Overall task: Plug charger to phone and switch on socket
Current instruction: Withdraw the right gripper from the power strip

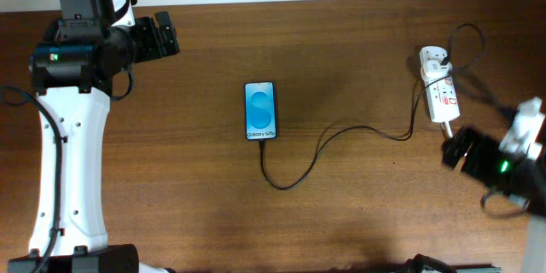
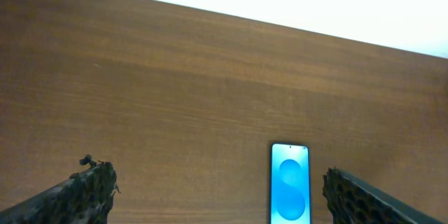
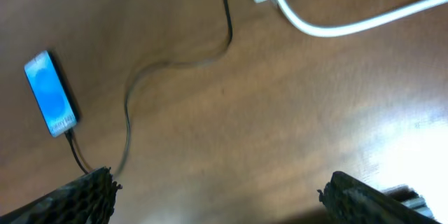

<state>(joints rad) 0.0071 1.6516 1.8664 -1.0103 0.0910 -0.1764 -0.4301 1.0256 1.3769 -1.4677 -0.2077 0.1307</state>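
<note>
Overhead: the left arm (image 1: 72, 162) runs up the table's (image 1: 171, 188) left side from the near edge. Its black wrist is bent to the right at the far corner, and the left gripper (image 1: 166, 34) points toward the middle, well apart from everything. The right gripper (image 1: 456, 148) hangs by the right edge, just beside the near end of the socket (image 1: 439, 90). The phone (image 1: 260, 111) lies flat mid-table with its screen lit blue. The charger (image 1: 294, 175) meets the phone's near edge, loops and trails right to the socket.

Left wrist: both fingers (image 2: 87, 192) are spread wide and hold nothing. The phone's top half shows between them, farther off on bare wood.

Right wrist: the fingers (image 3: 360, 196) are likewise parted and empty. The phone sits at the left with the charger joined to its end, and the cable snakes up toward the socket's corner. A thick white cord (image 3: 336, 24) curves off to the right. Nothing lies between the jaws and the table.
</note>
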